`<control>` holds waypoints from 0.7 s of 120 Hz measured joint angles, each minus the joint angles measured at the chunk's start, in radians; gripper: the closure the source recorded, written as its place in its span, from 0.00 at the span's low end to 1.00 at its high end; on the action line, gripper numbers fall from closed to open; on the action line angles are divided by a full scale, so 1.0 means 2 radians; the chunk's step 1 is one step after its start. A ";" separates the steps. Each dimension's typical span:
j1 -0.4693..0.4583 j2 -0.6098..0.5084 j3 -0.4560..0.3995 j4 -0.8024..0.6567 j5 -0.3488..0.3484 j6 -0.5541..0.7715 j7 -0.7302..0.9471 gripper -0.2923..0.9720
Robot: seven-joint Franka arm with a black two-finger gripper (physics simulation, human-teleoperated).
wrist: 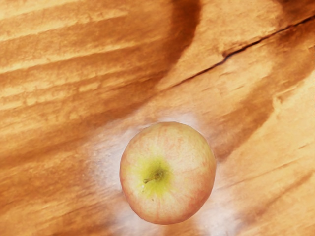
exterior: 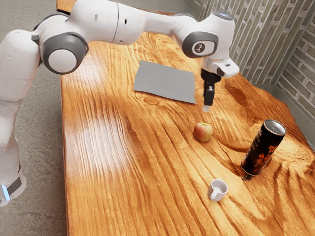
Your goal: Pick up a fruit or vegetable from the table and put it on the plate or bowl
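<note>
- The apple is seen lying on the counter, a little right of the middle of the exterior view. It is not held by anything.
- The pincer is hung just above the apple, a bit nearer the top of the frame, and is pointed straight down. It is likely placed there so that it can be lowered onto the fruit.
- The pincer is seen from its thin side, so it cannot be told whether it is spread or pressed together.
- In the wrist view the apple is seen from above, stem up, under the hand. The hand is judged to be nearly lined up with it.
- A flat grey sheet is laid near the top middle of the exterior view, well apart from the apple. It may be meant as the spot for the fruit.
- A dark can is stood upright at the right, and a small white cup is set near the bottom. Both are apart from the apple, so the way down is left free.
- The apple is not yet picked up, so the task is judged to be near its start.
</note>
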State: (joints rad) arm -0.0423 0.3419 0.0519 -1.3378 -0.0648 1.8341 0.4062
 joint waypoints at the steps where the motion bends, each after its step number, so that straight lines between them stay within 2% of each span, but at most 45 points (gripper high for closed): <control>1: 0.000 0.001 0.000 0.000 -0.001 0.002 0.001 0.23; 42: -0.002 0.025 -0.005 -0.032 -0.010 0.045 0.030 0.23; 84: -0.002 0.026 -0.009 -0.038 -0.012 0.034 0.048 0.23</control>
State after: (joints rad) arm -0.0458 0.3940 0.0339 -1.4135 -0.0886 1.9023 0.5016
